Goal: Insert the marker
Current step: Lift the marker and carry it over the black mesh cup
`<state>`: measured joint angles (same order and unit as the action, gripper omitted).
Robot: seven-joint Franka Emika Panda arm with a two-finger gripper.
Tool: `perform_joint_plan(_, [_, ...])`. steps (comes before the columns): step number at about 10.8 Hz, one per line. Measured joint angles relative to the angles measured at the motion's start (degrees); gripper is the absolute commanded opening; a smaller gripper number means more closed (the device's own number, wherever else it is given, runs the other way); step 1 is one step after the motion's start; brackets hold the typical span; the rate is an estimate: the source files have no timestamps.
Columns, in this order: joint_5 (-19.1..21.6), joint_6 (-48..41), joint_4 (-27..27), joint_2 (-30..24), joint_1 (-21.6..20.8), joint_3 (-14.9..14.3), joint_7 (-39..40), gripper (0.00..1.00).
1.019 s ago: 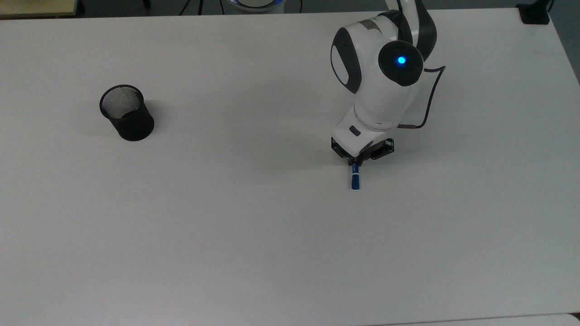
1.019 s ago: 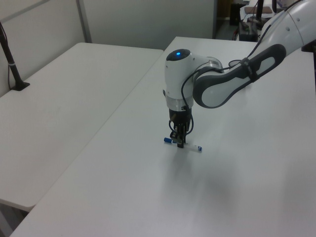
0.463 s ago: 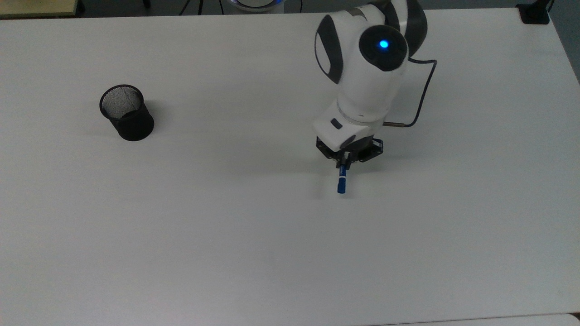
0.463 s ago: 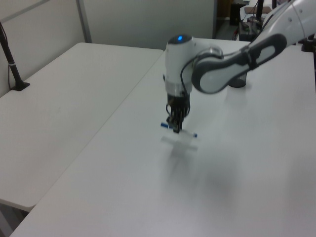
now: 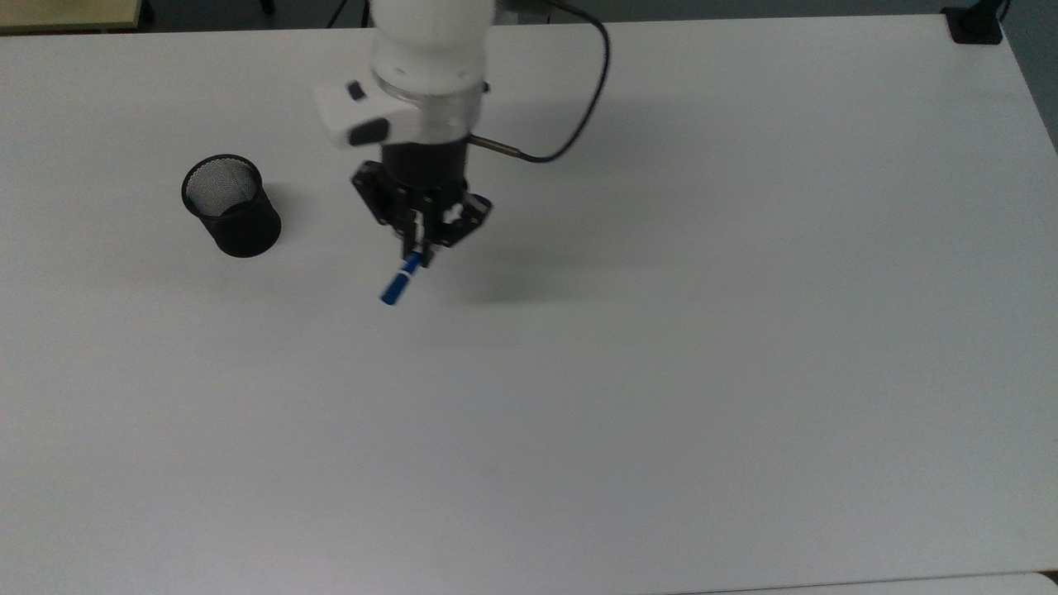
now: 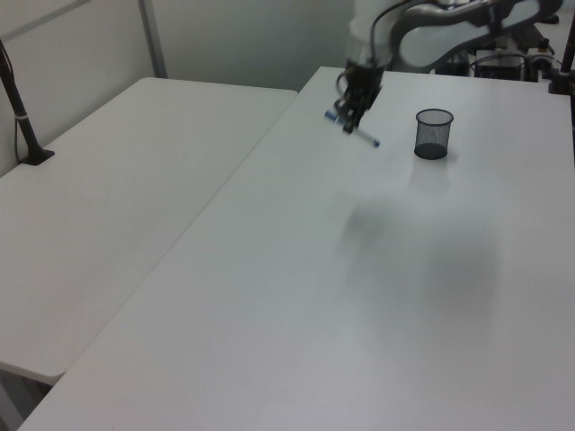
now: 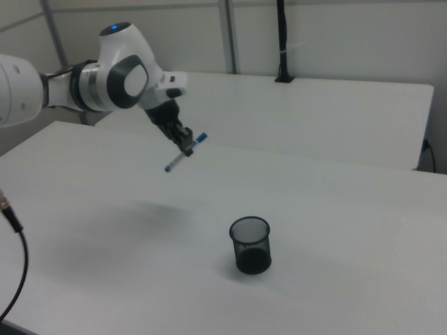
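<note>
Gripper is up off the white worktop, fingers closed on the marker around mid-barrel. The marker is airborne and tilted. In the top view its blue cap sticks out from the fingers toward 7 o'clock. In the right view the barrel runs diagonally, the blue cap high at 1 o'clock and the small blue tip low at 7 o'clock. In the left view it slopes down toward 4 o'clock from the fingers.

Black mesh cup stands upright on the worktop, mouth open, nothing visible inside. In the top view the cup sits at about 9 o'clock from the gripper, near but clearly apart. Left view has the cup at 3 o'clock from the gripper; right view has it lower, at about 5 o'clock from the gripper, well apart. The marker is not over the cup's mouth in any view.

Arm's white wrist housing is directly above the gripper in the top view, with a dark cable looping off toward 3 o'clock. A soft shadow lies on the worktop at 4 o'clock from the gripper.

A second white table stands beside the worktop at the left view's left.
</note>
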<state>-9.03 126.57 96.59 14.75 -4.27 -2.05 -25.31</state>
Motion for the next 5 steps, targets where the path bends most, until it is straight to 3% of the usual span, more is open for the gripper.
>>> perform_joint_plan(3, [-5.32, 10.11, 13.62, -9.46, 10.53, -0.08, 0.01, 0.00])
perform_joint_plan(5, [-7.99, 18.18, 19.11, -11.44, 17.24, -0.10, 0.01, 0.00])
